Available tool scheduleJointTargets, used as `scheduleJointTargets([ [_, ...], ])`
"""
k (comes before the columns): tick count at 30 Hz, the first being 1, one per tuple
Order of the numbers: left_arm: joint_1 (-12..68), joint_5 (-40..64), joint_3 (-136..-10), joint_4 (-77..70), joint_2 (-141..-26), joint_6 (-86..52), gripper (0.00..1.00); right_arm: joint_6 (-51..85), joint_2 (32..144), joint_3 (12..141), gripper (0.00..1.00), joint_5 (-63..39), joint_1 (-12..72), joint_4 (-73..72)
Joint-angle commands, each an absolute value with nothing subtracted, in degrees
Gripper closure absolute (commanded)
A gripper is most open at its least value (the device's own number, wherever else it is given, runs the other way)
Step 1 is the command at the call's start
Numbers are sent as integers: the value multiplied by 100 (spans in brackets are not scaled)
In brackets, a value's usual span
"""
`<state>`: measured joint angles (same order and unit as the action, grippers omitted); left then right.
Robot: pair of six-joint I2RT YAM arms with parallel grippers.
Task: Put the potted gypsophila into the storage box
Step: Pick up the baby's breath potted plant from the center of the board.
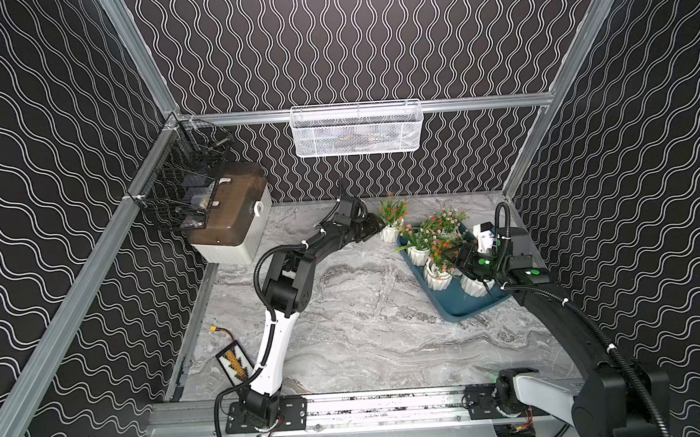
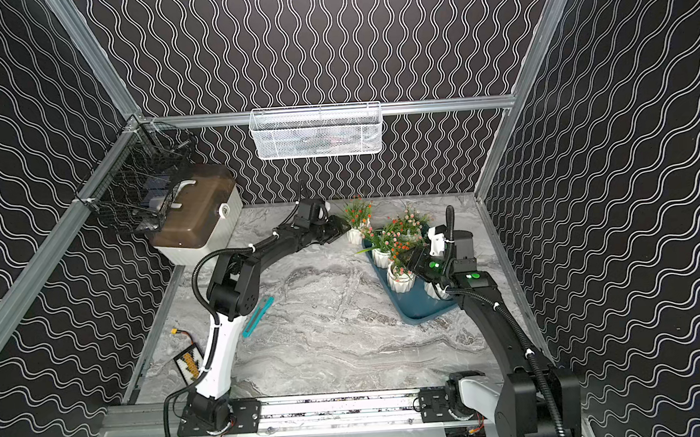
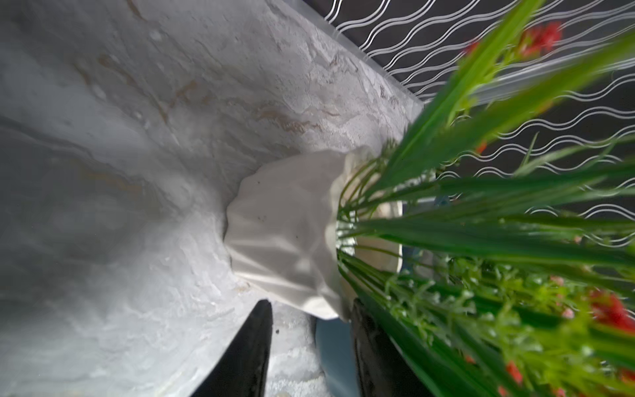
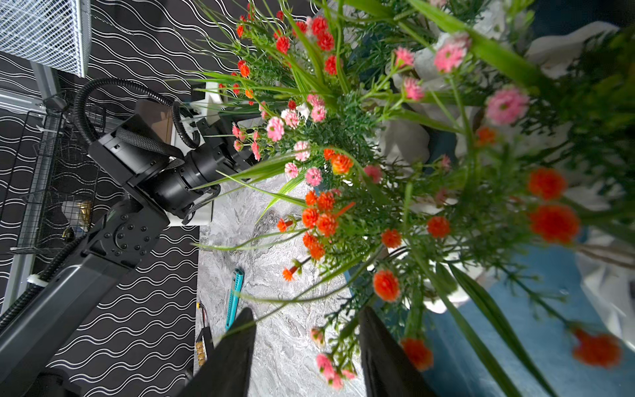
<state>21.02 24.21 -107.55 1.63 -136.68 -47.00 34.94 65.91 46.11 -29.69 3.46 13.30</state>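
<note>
A black wire basket hangs on the left rail, and just beside it a white ribbed box with a brown lid sits at the far left corner of the marbled desk; nearer the front edge lies a small board with yellow connectors, and in a top view a teal utility knife lies close by the left arm; that arm reaches toward the back, its left pincer low and just short of one potted gypsophila with orange-red blossoms, which stands upright on the desk just outside the far corner of the storage box; in the left wrist view the two black fingers stand partly spread with only desk between them, the white pot beyond their tips, not gripped; a white mesh basket hangs on the back rail above; further right the dark teal storage box lies slantwise on the desk, crowded with the other plants – three white pots show plainly, the rest hidden under pink and orange foliage; the right pincer hovers among these blossoms over the box, fingers parted – only loose sprigs cross the gap, nothing clamped.
</note>
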Motion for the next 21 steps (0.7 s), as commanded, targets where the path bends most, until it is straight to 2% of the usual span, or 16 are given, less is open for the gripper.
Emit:
scheduleJointTargets([
  [1,2089,2426,-10896,-83,-13711,-4823,58,3454,6601,4619,49,-2944,351,1372],
  [14,2112,2267,-11630,775,-14210,-4539,59,3453,6631,4632,49,-2979,352,1380],
  [21,2148,1995,-12336,1651,-14525,-4056,64,3423,6627,4641,49,-2953,352,1406],
])
